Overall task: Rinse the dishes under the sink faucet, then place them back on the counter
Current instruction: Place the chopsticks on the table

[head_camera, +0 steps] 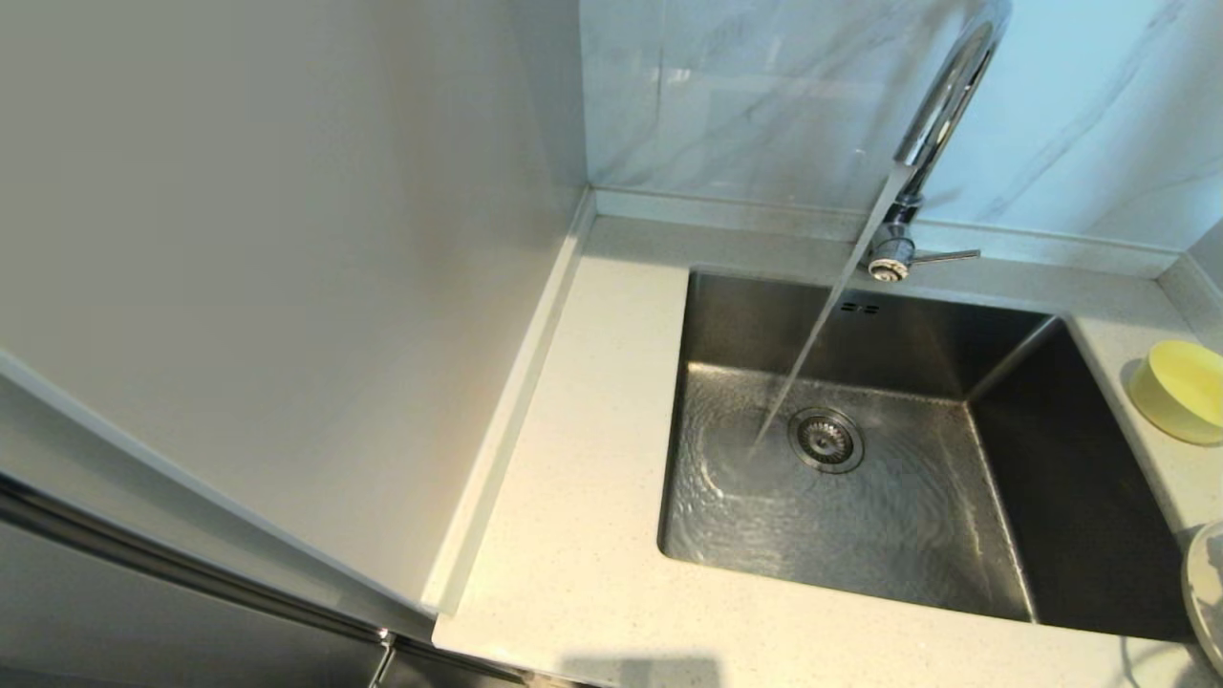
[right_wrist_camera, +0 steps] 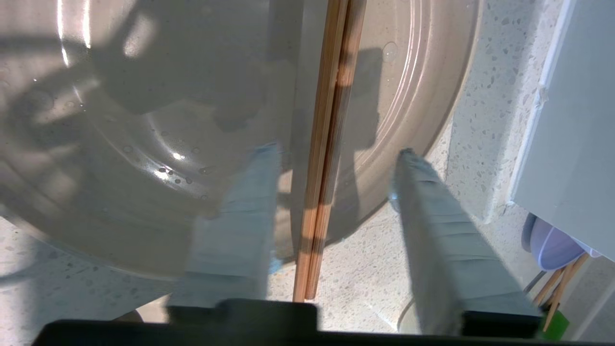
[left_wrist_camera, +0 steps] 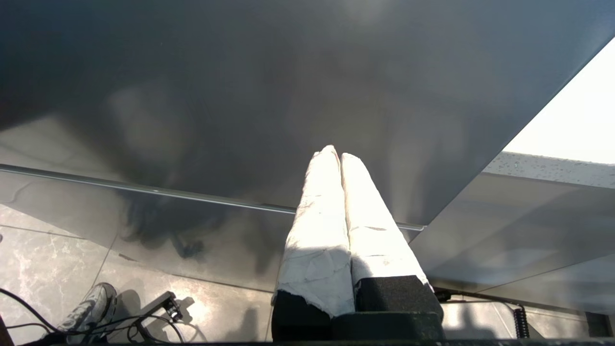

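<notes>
Water runs from the chrome faucet (head_camera: 941, 115) into the steel sink (head_camera: 908, 516) and lands just left of the drain (head_camera: 826, 440). The pale-yellow bowl (head_camera: 1183, 390) sits on the counter (head_camera: 573, 497) right of the sink. Only the cream plate's rim (head_camera: 1206, 592) shows at the head view's right edge. In the right wrist view my right gripper (right_wrist_camera: 337, 150) hangs open over the wet plate (right_wrist_camera: 144, 120). The wooden chopsticks (right_wrist_camera: 331, 120) lie across the plate between the fingers, touching neither. My left gripper (left_wrist_camera: 335, 153) is shut and empty, down by a dark cabinet front.
A tall pale panel (head_camera: 287, 239) walls off the counter's left side. The faucet's side lever (head_camera: 946, 255) points right. In the right wrist view a white panel (right_wrist_camera: 567, 120) stands beside the plate, and a bluish bowl (right_wrist_camera: 552, 245) with sticks lies beyond the counter edge.
</notes>
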You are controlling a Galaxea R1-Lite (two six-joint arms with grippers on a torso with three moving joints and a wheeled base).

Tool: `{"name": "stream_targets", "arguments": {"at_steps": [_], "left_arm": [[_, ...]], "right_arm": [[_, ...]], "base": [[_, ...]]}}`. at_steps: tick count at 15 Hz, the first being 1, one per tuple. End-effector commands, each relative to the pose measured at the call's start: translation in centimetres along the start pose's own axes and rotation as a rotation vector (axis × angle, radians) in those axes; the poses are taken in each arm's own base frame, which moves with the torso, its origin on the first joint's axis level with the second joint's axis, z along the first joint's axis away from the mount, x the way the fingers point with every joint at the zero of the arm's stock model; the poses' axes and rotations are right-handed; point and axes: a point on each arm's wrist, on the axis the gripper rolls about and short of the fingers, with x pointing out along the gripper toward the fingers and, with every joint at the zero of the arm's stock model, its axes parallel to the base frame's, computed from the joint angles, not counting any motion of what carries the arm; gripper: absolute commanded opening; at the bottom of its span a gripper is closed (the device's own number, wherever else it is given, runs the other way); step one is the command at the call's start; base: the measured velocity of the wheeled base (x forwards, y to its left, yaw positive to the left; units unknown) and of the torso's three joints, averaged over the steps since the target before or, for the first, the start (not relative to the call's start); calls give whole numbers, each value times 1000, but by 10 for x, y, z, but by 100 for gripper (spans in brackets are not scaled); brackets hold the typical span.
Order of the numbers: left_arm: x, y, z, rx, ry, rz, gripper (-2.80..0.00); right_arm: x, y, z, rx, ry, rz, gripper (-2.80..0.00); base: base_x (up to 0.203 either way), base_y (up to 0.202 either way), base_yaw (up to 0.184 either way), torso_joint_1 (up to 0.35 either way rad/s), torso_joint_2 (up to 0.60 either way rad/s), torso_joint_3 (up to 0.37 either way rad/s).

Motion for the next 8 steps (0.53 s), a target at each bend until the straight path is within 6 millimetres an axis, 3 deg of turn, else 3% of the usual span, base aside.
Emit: {"name": "stream_targets", "arguments": {"at_steps": [1, 3, 6, 8], "left_arm": [[0, 0, 0, -1, 0, -1, -280], [0, 0, 0, -1, 0, -1, -280], [0, 0, 0, 0, 0, 0, -280], [0, 0, 0, 1, 0, -1, -280]], "right_arm": [[-1, 0, 1, 0, -6, 0, 0], [-9, -1, 5, 4, -60, 40, 0], [-37, -7, 19, -10, -246, 141, 0], [-53, -6, 37, -159, -374, 224, 0]], "base": [[0, 0, 0, 0, 0, 0], [0, 0, 0, 0, 0, 0], [0, 0, 0, 0, 0, 0], [0, 0, 0, 0, 0, 0]]}}
